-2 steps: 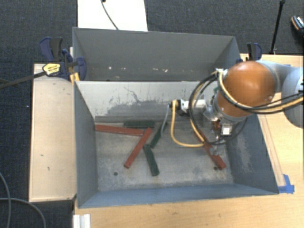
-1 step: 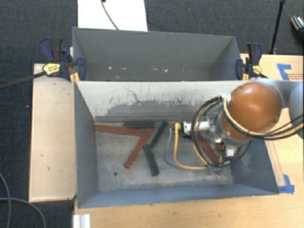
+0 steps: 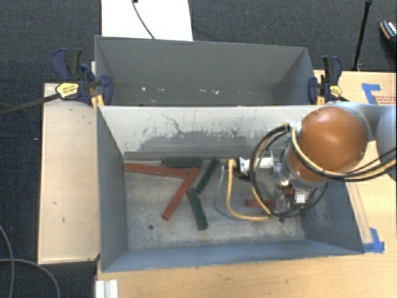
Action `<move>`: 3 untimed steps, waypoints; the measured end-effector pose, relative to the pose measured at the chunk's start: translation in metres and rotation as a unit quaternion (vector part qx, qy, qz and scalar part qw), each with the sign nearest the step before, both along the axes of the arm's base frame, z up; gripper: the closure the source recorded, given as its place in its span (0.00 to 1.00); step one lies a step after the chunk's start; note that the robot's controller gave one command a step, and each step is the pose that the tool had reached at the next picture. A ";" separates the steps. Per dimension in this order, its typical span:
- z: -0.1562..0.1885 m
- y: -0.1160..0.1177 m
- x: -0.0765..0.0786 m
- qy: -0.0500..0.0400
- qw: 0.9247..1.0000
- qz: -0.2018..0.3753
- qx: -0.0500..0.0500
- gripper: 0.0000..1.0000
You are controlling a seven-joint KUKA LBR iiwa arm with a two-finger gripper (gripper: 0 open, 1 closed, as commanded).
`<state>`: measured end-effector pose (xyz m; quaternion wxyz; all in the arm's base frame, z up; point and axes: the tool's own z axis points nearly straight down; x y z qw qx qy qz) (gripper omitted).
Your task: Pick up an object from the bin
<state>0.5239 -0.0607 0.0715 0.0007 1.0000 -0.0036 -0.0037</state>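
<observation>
My gripper [image 3: 280,190] is low over the bin's right part, mostly under the arm's orange dome. A small red piece [image 3: 252,202] lies on the floor right beside it, on its left and partly hidden. Farther left a dark green stick [image 3: 198,209] lies slanted, and a second green stick [image 3: 205,174] leans above it.
On the left half of the bin floor lies a loose heap of sticks: a long red one [image 3: 155,169] lying flat, another red one [image 3: 180,197] on a diagonal, and a green one [image 3: 182,162] by the back wall. Yellow and black cables loop from the wrist down to the floor.
</observation>
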 end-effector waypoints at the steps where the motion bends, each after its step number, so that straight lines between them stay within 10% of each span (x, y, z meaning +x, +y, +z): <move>1: 0.097 0.001 -0.007 -0.006 1.000 -0.005 0.001 1.00; 3: 0.055 0.125 0.038 -0.003 1.000 0.005 0.003 1.00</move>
